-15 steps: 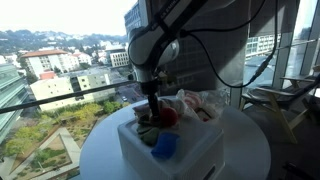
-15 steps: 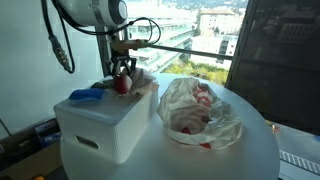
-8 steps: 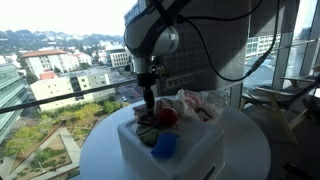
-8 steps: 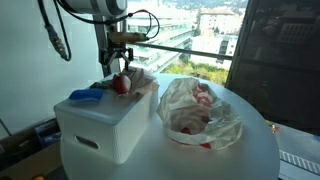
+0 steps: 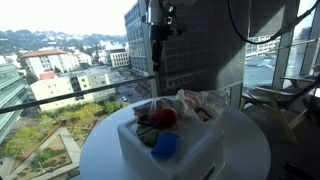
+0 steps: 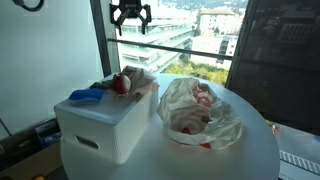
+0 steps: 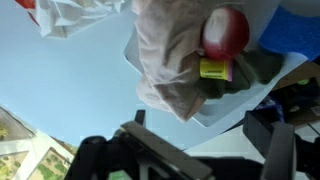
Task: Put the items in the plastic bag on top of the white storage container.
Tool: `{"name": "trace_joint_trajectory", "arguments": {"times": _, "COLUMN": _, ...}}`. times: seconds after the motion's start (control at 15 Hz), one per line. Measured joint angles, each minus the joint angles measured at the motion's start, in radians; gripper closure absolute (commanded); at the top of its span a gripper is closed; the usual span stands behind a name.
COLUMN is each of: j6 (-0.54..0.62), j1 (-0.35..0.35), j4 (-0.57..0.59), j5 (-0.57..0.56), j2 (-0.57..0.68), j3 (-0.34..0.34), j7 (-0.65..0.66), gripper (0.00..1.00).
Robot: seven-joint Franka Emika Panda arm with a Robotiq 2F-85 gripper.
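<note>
The black gripper (image 6: 130, 24), its arm cropped above, holds its jaws wide and empty. Well below them, a round red item (image 6: 121, 84) lies on the white boxy plastic container (image 6: 100, 130), with indistinct neighbours.

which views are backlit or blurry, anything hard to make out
In both exterior views the windows backlight the scene; in an exterior view the gripper is a dark silhouette against them. The wrist view is soft throughout, the red round item smeared.
</note>
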Motion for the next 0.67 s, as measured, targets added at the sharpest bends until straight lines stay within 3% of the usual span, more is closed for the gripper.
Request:
{"name": "trace_joint_trajectory", "arguments": {"times": 0.33, "j6": 0.012, "j1": -0.079, "j4": -0.042, "j5": -0.002, "j2": 0.045, "j3": -0.113, "j7": 0.102, "gripper": 0.00}}
{"name": "trace_joint_trajectory", "arguments": {"times": 0.67, "j6": 0.025, "j1": -0.123, "j4": -0.056, "j5": -0.002, "j2": 0.127, "j3": -0.164, "j7": 0.295, "gripper": 0.00}}
